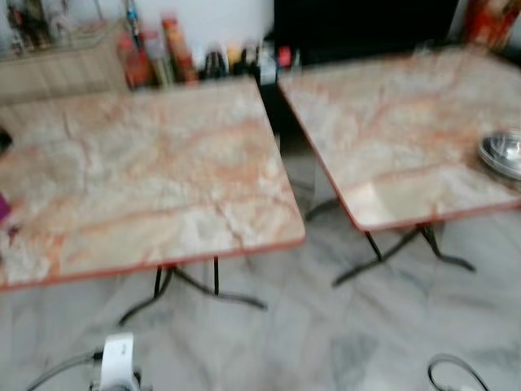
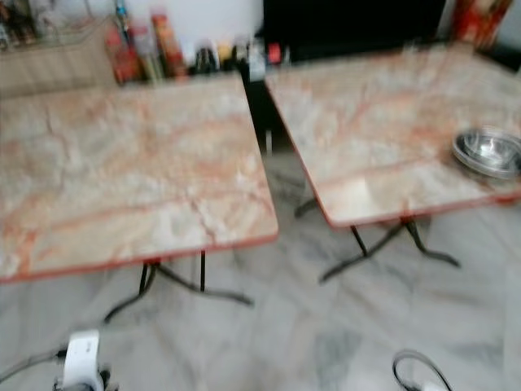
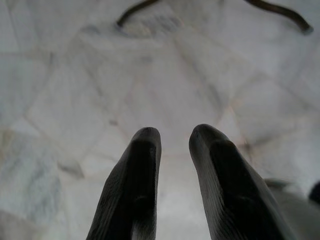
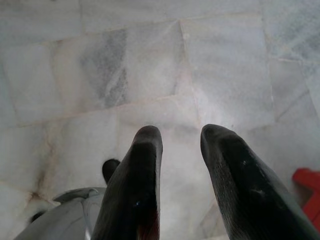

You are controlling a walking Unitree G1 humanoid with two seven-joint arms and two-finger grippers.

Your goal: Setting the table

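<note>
Two marble-patterned tables with red edges stand side by side, the left table (image 1: 138, 179) and the right table (image 1: 391, 138). A stack of shiny metal bowls (image 2: 487, 151) sits near the right table's right edge. Both arms hang low over the pale floor. In the left wrist view my left gripper (image 3: 174, 132) is open, its fingers a little apart with nothing between them. In the right wrist view my right gripper (image 4: 181, 132) is likewise open and holds nothing. The head views are blurred.
Bottles and jars (image 1: 155, 53) line the wall behind the left table. A narrow gap (image 1: 297, 175) separates the tables, whose black metal legs (image 1: 195, 289) spread across the marble floor. A red object (image 4: 307, 187) lies on the floor by my right gripper.
</note>
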